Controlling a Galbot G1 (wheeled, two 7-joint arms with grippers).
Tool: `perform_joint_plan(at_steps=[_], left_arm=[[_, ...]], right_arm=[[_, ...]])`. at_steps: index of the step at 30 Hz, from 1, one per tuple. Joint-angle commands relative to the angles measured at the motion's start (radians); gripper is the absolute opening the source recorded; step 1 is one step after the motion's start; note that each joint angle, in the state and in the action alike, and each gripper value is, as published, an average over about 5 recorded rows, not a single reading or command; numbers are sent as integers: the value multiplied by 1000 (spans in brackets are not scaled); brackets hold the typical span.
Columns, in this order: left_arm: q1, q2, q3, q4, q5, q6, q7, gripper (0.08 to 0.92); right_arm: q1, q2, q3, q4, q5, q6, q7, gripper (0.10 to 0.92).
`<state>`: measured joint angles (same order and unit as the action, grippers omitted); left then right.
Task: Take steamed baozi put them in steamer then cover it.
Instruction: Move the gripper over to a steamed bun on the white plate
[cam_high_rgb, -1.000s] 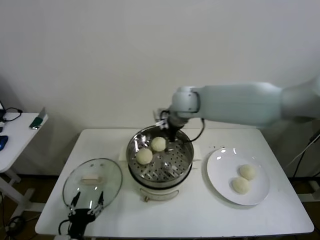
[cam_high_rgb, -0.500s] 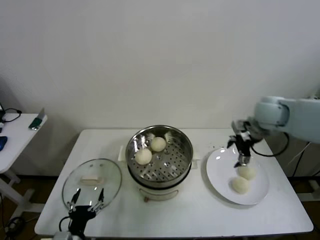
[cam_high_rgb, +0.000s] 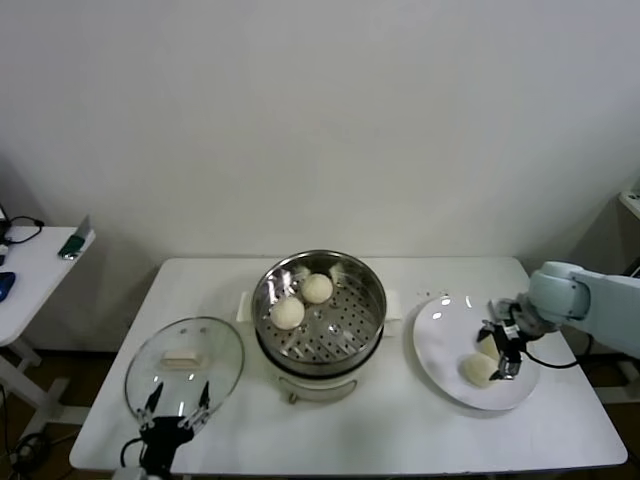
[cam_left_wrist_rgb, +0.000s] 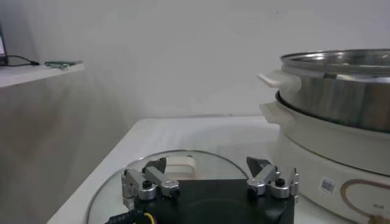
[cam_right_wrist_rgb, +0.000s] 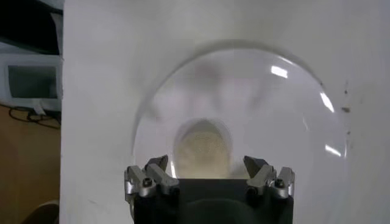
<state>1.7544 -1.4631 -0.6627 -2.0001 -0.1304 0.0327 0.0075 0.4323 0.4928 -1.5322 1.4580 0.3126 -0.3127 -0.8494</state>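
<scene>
White plate (cam_high_rgb: 440, 350): right claw (cam_high_rgb: 503, 352) wide open, straddling baozi (cam_right_wrist_rgb: 202, 152).

The steamer (cam_high_rgb: 319, 318) is sitting open-topped mid-table, two steamed baozi (cam_high_rgb: 302, 300) taking up its far-left tray area, so the near and right part is staying free. The glass lid (cam_high_rgb: 185, 366) is lying on the table left of it. The right gripper (cam_high_rgb: 507, 350) is crowding the plate (cam_high_rgb: 440, 345), jaws spread wide over the buns there.
</scene>
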Motion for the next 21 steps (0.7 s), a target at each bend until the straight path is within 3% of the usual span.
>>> perform_joint_plan(at_steps=[1, 12, 21], left_arm=[[-1, -1, 1, 5, 0, -2, -1, 823], [-2, -1, 0, 7, -2, -3, -2, 823], [-1, -1, -1, 5, -2, -3, -3, 823]], right_arm=[[-173, -6, 135, -66, -66, 4, 14, 823], [-194, 36, 154, -94, -63, -1, 34, 819], [-176, 58, 149, -83, -41, -1, 24, 697]])
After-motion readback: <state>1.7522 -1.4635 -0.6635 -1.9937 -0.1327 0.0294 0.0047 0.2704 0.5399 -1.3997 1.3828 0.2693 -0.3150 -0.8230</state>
